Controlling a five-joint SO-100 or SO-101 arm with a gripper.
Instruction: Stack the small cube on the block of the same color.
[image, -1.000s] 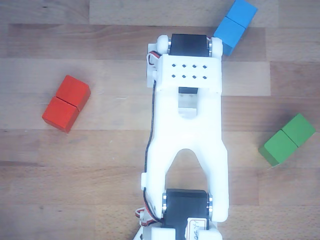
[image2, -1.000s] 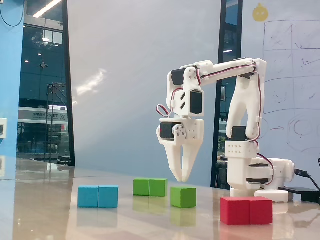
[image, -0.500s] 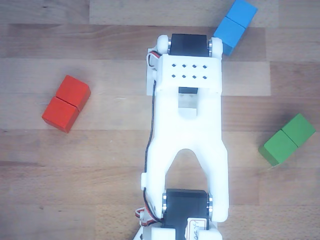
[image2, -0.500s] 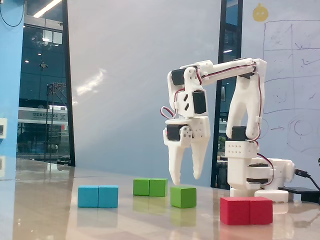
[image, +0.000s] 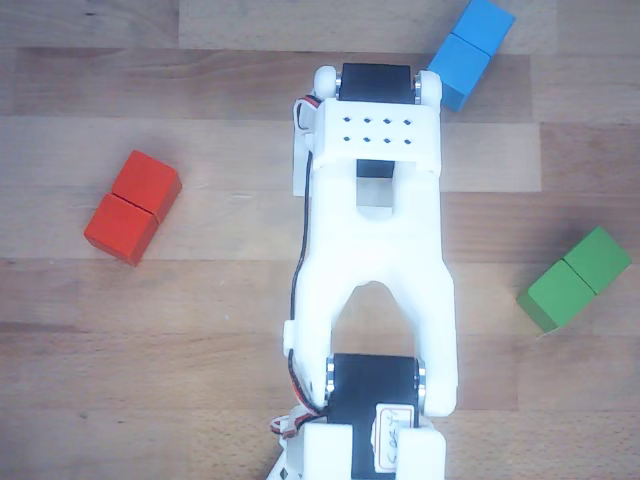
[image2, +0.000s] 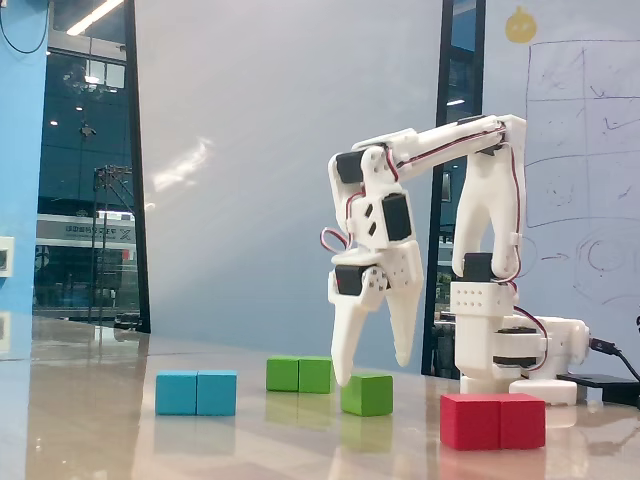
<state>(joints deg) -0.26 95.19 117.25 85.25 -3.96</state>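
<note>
On the wooden worktop (image2: 100, 420), the arm's end effector (image2: 375, 370) hangs open and empty, its 2 fingers apparently straddling the small cube (image2: 367, 394) just below, while the block (image2: 299, 374) lies just beyond, its long axis running toward the worktop's far-left edge.

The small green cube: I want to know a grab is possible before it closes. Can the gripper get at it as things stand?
Probably yes. In the fixed view the open gripper hangs just above the small green cube, fingertips pointing down, and nothing stands between them.
</note>
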